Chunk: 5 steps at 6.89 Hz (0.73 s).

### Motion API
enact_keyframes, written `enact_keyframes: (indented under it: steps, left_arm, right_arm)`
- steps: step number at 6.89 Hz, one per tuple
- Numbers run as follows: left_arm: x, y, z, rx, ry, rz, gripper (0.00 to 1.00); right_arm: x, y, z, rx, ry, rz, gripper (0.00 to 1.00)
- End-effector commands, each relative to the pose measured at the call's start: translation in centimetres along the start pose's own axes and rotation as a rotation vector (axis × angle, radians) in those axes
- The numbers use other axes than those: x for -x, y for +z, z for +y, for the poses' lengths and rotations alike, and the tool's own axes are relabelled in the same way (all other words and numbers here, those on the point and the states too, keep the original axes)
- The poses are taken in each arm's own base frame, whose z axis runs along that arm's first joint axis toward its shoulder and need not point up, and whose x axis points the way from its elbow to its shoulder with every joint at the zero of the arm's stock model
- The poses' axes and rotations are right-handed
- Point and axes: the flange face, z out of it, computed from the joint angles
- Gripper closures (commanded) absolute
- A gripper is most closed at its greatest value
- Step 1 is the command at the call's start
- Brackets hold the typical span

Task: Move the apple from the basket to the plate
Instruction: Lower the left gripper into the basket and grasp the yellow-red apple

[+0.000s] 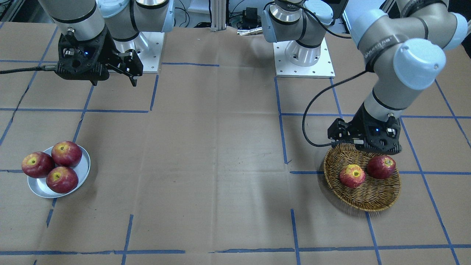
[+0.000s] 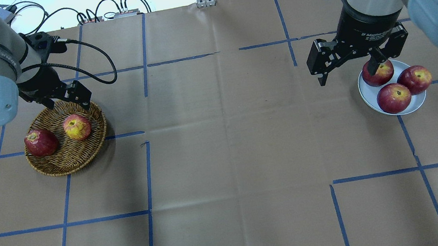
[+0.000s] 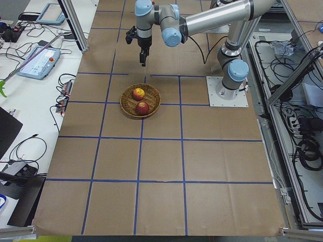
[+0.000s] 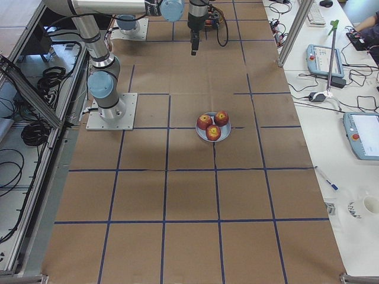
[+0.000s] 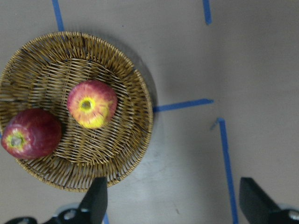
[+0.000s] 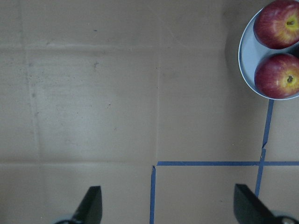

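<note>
The apple (image 2: 77,127), pinkish-red with a broad yellow stem patch, lies in the wicker basket (image 2: 65,163) beside a darker red apple (image 2: 41,142). It also shows in the left wrist view (image 5: 92,103) and the front view (image 1: 352,176). My left gripper (image 2: 68,99) hovers open and empty above the basket's robot-side rim; in its wrist view (image 5: 173,186) the jaws stand wide apart. The metal plate (image 2: 416,107) holds three dark red apples. My right gripper (image 2: 347,73) is open and empty, raised beside the plate toward the table's middle.
Brown paper with blue tape lines covers the table. The left arm's black cable (image 1: 312,110) loops beside the basket. The plate's edge and two of its apples show at the upper right of the right wrist view (image 6: 246,51). Both arm bases stand at the robot's side of the table.
</note>
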Motion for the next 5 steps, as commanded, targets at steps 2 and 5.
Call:
enact_keyframes:
  steps: [2,5]
  left_arm:
    - [6.8,8.3,-1.5,0.03,0.143,0.049,0.01]
    - [5.9,11.6,-2.5,-0.02,0.237,0.126,0.01]
  right_arm:
    - [0.0,0.1,-0.1,0.001,0.0,0.0,0.0]
    - [0.0,0.2,0.0,0.003,0.0,0.0,0.0]
